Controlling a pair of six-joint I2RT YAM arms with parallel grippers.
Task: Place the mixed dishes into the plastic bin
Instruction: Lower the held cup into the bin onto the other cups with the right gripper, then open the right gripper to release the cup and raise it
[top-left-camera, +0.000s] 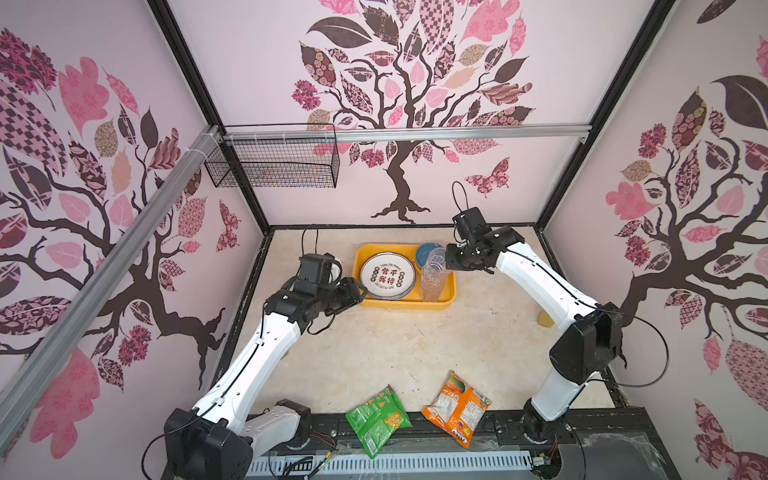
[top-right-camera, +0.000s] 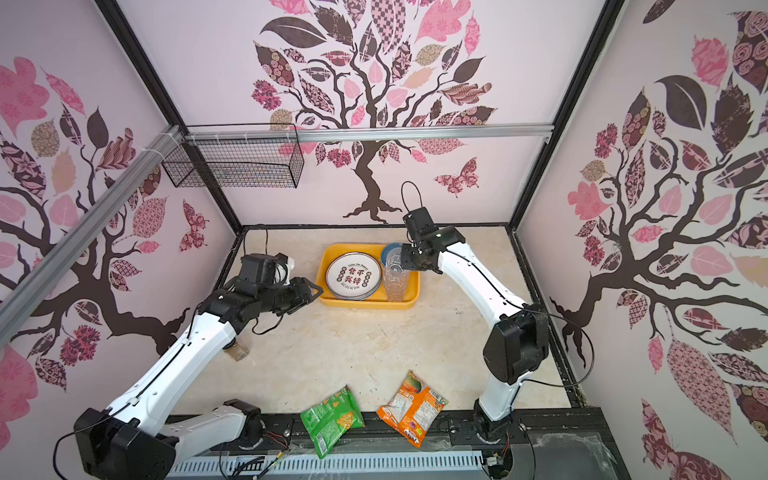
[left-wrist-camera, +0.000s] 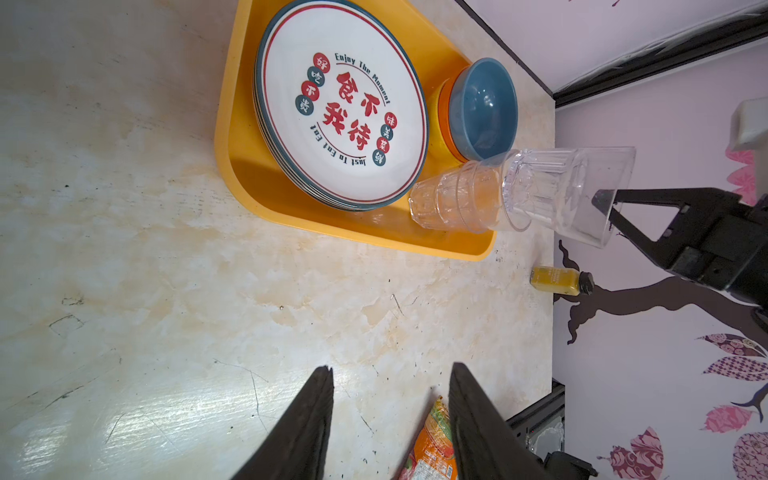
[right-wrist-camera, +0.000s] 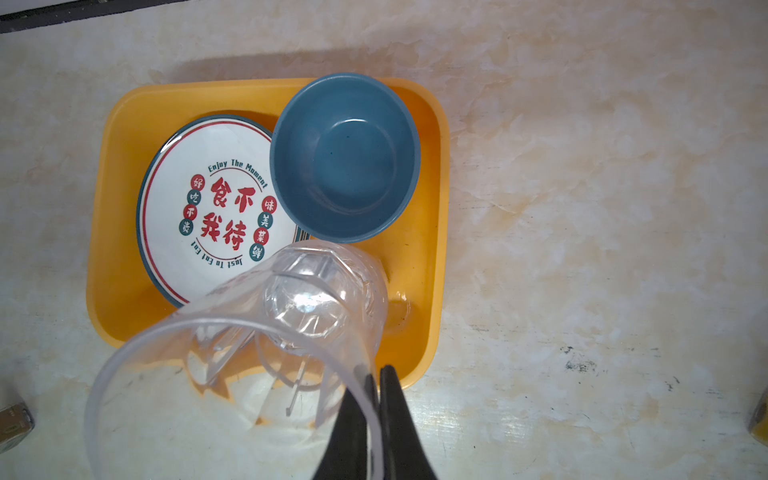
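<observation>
The yellow plastic bin (top-left-camera: 365, 305) (top-right-camera: 365, 304) sits at the back middle of the table. In it lie a stack of white plates (top-left-camera: 387, 276) (left-wrist-camera: 345, 104) (right-wrist-camera: 208, 208), a blue bowl (top-left-camera: 428, 251) (left-wrist-camera: 484, 108) (right-wrist-camera: 345, 158) on other bowls, and a stack of clear cups (top-left-camera: 432, 291) (left-wrist-camera: 457, 199). My right gripper (top-left-camera: 446, 259) (right-wrist-camera: 377, 372) is shut on the rim of the top clear cup (left-wrist-camera: 569, 191) (right-wrist-camera: 232, 374), whose base sits in that stack. My left gripper (top-left-camera: 361, 293) (left-wrist-camera: 392, 368) stands open and empty beside the bin's left end.
A green snack bag (top-left-camera: 376, 419) and an orange snack bag (top-left-camera: 457, 409) lie near the front edge. A small yellow bottle (left-wrist-camera: 557, 280) stands by the right wall, behind the right arm. A black wire basket (top-left-camera: 274, 162) hangs on the back rail.
</observation>
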